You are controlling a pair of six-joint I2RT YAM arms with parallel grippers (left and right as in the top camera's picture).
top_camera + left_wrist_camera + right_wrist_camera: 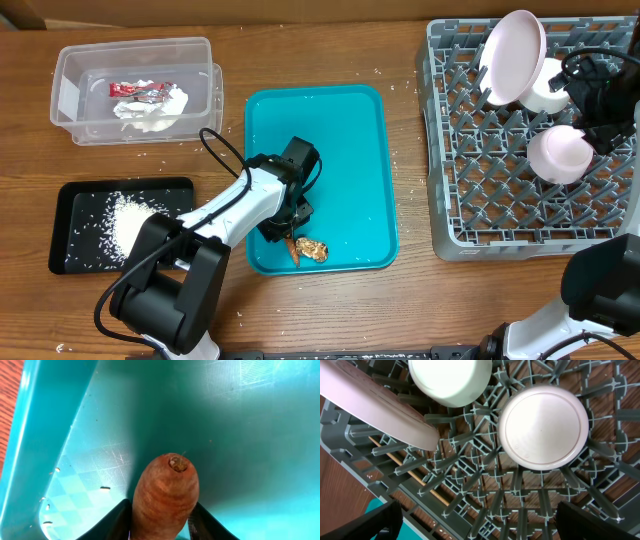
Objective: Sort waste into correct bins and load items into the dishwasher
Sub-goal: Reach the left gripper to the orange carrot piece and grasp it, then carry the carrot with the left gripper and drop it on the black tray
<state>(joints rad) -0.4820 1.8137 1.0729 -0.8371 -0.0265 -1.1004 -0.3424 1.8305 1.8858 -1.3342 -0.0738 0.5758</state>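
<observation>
Carrot runs vertically at lower centre, cut end pointing up-frame. Left gripper [160, 524] pinches it; right gripper [480, 520] gapes wide.

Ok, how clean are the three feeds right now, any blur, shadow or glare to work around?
Overhead: evenly lit and sharp, soft shadows only. Left wrist: the carrot is crisp, but a broad dark shadow crosses the teal tray. Right wrist: the dish rack is sharp, the white cup nearly washed out, the fingers dark and soft.
</observation>
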